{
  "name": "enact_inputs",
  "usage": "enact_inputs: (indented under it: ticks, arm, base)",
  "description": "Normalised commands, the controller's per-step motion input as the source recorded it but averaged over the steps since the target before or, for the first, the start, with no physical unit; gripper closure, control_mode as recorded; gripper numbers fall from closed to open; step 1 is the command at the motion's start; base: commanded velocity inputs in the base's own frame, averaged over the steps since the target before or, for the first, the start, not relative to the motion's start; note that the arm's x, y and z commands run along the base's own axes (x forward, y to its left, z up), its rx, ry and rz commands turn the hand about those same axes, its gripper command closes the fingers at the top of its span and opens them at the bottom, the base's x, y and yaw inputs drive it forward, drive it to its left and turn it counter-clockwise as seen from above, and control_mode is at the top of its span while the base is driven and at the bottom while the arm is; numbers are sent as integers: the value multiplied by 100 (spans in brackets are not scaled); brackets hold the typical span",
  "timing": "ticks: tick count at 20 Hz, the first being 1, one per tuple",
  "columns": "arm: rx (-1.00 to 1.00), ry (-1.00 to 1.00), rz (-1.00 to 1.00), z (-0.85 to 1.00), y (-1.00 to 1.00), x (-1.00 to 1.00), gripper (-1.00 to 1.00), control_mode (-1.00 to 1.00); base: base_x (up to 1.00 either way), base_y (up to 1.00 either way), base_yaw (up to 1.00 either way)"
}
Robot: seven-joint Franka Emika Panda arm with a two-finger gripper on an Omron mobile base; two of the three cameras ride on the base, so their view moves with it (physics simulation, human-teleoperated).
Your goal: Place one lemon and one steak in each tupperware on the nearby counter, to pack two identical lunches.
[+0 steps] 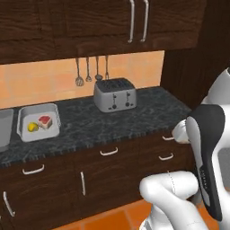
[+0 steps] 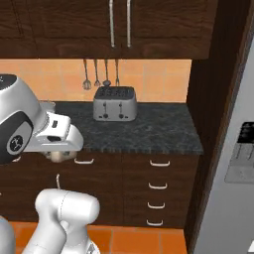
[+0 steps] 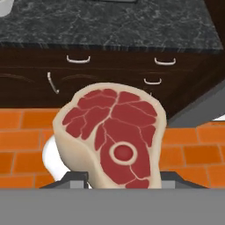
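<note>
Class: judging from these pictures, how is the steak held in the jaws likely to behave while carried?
The steak stands upright without sagging, so probably stiff. Gripped only at its bottom edge, it might pivot or slip. Flat-sided, it seems unlikely to roll once set down.

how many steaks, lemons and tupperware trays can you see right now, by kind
steaks: 2 (one in the gripper, one in the lighter tray)
lemons: 1
tupperware trays: 2 (lighter, darker at the frame edge)
total: 5
</note>
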Motion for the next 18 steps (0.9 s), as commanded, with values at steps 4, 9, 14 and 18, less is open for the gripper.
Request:
enact_inputs:
  ticks: [4,9,14,18]
  arm:
    - [0,0,0,0,0,0,100,100]
    - [0,0,0,0,0,0,100,100]
    - [0,0,0,0,0,0,100,100]
    - [0,0,0,0,0,0,100,100]
  base:
    - [36,100,0]
    - [6,100,0]
    - [15,100,1]
    - [61,93,15]
